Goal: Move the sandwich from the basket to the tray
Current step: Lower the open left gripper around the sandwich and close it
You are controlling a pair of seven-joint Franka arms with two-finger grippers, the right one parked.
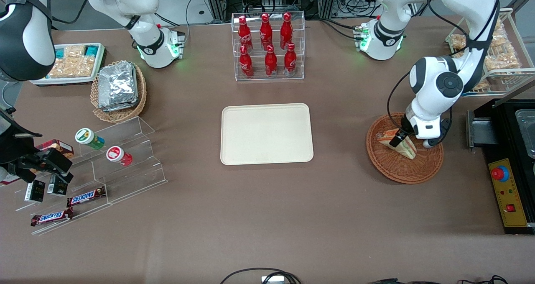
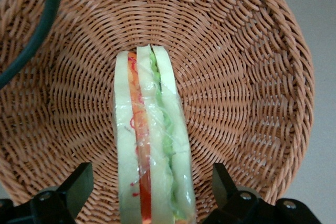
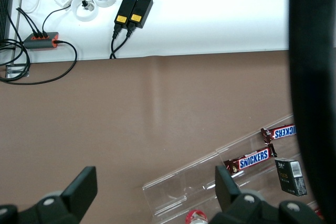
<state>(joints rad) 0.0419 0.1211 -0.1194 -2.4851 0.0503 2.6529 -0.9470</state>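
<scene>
Hovering low over the round reddish-brown wicker basket, the left arm's gripper is lowered onto the small triangular wedge sandwich of white bread with orange, red and green filling in clear wrap. In the left wrist view the sandwich stands on edge on the woven floor of the basket, its layered cut face turned toward the camera. The two black fingers are spread apart, one on each side of the sandwich, with a gap showing between each finger and the bread; nothing is gripped.

The basket rests on the brown tabletop toward the working arm's end. The flat cream-beige rectangular tray with rounded corners and a low rim lies at the middle of the tabletop, well apart from the basket.

Farther from the front camera than the tray stands a clear acrylic rack of red bottles. Toward the parked arm's end lie a lighter tan wicker basket of silver foil packets and a stepped clear display with snack bars.
</scene>
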